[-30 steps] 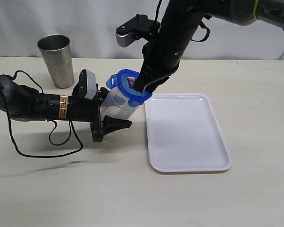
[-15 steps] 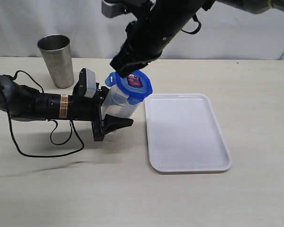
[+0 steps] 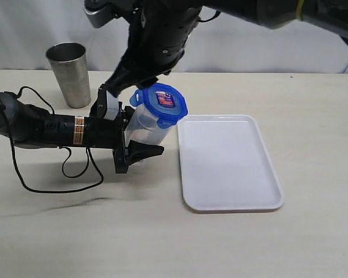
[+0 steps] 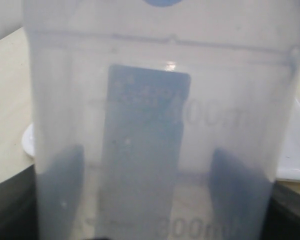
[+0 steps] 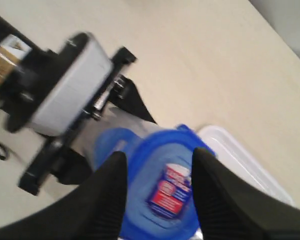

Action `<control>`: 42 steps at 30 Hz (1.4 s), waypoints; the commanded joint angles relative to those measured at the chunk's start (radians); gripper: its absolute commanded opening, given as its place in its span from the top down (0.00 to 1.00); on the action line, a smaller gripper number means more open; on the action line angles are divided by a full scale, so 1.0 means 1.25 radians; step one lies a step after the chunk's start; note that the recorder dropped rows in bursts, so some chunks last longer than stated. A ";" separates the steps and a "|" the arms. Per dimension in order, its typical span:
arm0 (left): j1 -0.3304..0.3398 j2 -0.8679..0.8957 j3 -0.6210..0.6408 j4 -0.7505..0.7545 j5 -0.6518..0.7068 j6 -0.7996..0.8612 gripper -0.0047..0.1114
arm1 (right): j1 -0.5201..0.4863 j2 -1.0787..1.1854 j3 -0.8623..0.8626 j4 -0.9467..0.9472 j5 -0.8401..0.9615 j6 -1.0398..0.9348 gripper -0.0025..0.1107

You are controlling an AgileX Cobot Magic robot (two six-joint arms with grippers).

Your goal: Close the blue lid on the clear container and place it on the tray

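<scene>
The clear container [image 3: 144, 126] leans toward the tray, and my left gripper [image 3: 140, 136] is shut on its lower body. Seen from the left wrist, the container [image 4: 155, 115] fills the picture, with the dark fingers [image 4: 60, 192] showing through its wall. The blue lid [image 3: 165, 103] with its red-and-white sticker sits on the container's mouth, one flap sticking out on the left. My right gripper [image 3: 117, 84] hangs open above and left of the lid. Its fingers [image 5: 112, 200] straddle the blurred lid [image 5: 162, 195] from above without touching it. The white tray [image 3: 232, 174] lies right of the container.
A grey steel cup [image 3: 69, 74] stands at the back left. The left arm's black cable [image 3: 58, 185] loops over the table in front of it. The tray's corner [image 5: 240, 150] shows just past the lid in the right wrist view.
My right gripper has let go of the lid and risen up and to the left. The lid stays on the container, which the left gripper holds still.
</scene>
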 commanded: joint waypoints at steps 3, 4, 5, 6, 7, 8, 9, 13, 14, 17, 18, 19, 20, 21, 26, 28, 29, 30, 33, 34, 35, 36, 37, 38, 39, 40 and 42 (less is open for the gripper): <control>-0.001 -0.010 -0.001 -0.019 -0.018 -0.004 0.96 | 0.012 0.017 -0.043 0.031 0.009 0.080 0.62; -0.001 -0.010 -0.001 -0.019 -0.018 -0.004 0.96 | 0.012 0.031 -0.043 0.015 0.006 0.111 0.62; -0.001 -0.010 -0.001 -0.019 -0.018 -0.004 0.96 | 0.012 0.041 -0.045 0.014 0.003 0.121 0.62; -0.001 -0.010 -0.001 -0.019 -0.018 -0.004 0.96 | 0.012 0.054 -0.045 0.019 0.000 0.123 0.62; -0.001 -0.010 -0.001 -0.019 -0.018 -0.005 0.96 | 0.012 0.064 -0.045 0.016 0.006 0.137 0.62; -0.001 -0.010 -0.001 -0.019 -0.018 -0.005 0.96 | 0.012 0.070 -0.045 0.010 0.013 0.154 0.62; -0.001 -0.010 -0.001 -0.019 -0.018 -0.005 0.96 | 0.012 0.071 -0.045 -0.003 0.023 0.162 0.62; -0.001 -0.010 -0.001 -0.019 -0.018 -0.005 0.96 | 0.012 0.078 -0.045 -0.002 0.042 0.184 0.62; -0.001 -0.010 -0.001 -0.019 -0.018 -0.005 0.96 | 0.012 0.081 -0.045 -0.002 0.049 0.189 0.62; -0.001 -0.010 -0.001 -0.019 -0.018 -0.005 0.96 | 0.012 0.108 -0.045 -0.004 0.075 0.195 0.62; -0.001 -0.010 -0.001 -0.019 -0.018 -0.005 0.96 | 0.012 0.116 -0.045 -0.005 0.077 0.196 0.62; -0.001 -0.010 -0.001 -0.019 -0.020 -0.005 0.96 | 0.012 0.121 -0.045 -0.005 0.077 0.196 0.62; -0.001 -0.010 -0.001 -0.019 -0.021 -0.005 0.96 | 0.014 0.125 -0.045 -0.005 0.072 0.196 0.62; -0.001 -0.010 -0.001 -0.019 -0.021 -0.005 0.96 | 0.017 0.127 -0.045 -0.012 0.070 0.196 0.62; -0.001 -0.010 -0.001 -0.020 -0.021 -0.005 0.96 | 0.071 0.139 -0.045 -0.111 0.071 0.204 0.72; -0.001 -0.010 -0.001 -0.020 -0.021 -0.005 0.96 | 0.086 0.146 -0.045 -0.137 0.075 0.204 0.72; -0.001 -0.010 -0.001 -0.019 -0.021 -0.005 0.96 | 0.093 0.152 -0.045 -0.145 0.079 0.205 0.72; -0.001 -0.010 -0.001 -0.019 -0.021 -0.005 0.96 | 0.096 0.156 -0.045 -0.160 0.088 0.213 0.72; -0.001 -0.010 -0.001 -0.019 -0.021 -0.010 0.96 | 0.096 0.168 -0.045 -0.178 0.111 0.226 0.72; -0.001 -0.010 -0.001 -0.019 -0.021 -0.010 0.96 | 0.096 0.171 -0.045 -0.194 0.124 0.235 0.72; -0.001 -0.010 -0.001 -0.019 -0.021 -0.010 0.96 | 0.096 0.175 -0.045 -0.214 0.137 0.245 0.72; -0.001 -0.010 -0.001 -0.019 -0.021 -0.010 0.96 | 0.096 0.180 -0.045 -0.237 0.144 0.249 0.72; -0.001 -0.010 -0.001 -0.019 -0.021 -0.010 0.96 | 0.096 0.186 -0.045 -0.252 0.144 0.252 0.72; -0.001 -0.010 -0.001 -0.019 -0.021 -0.010 0.96 | 0.096 0.190 -0.045 -0.254 0.144 0.252 0.72; -0.001 -0.010 -0.001 -0.019 -0.021 -0.010 0.96 | 0.096 0.193 -0.045 -0.252 0.144 0.252 0.72; -0.001 -0.010 -0.001 -0.019 -0.021 -0.010 0.96 | 0.096 0.198 -0.045 -0.250 0.144 0.252 0.72; -0.001 -0.010 -0.001 -0.019 -0.021 -0.010 0.96 | 0.096 0.203 -0.045 -0.250 0.144 0.252 0.72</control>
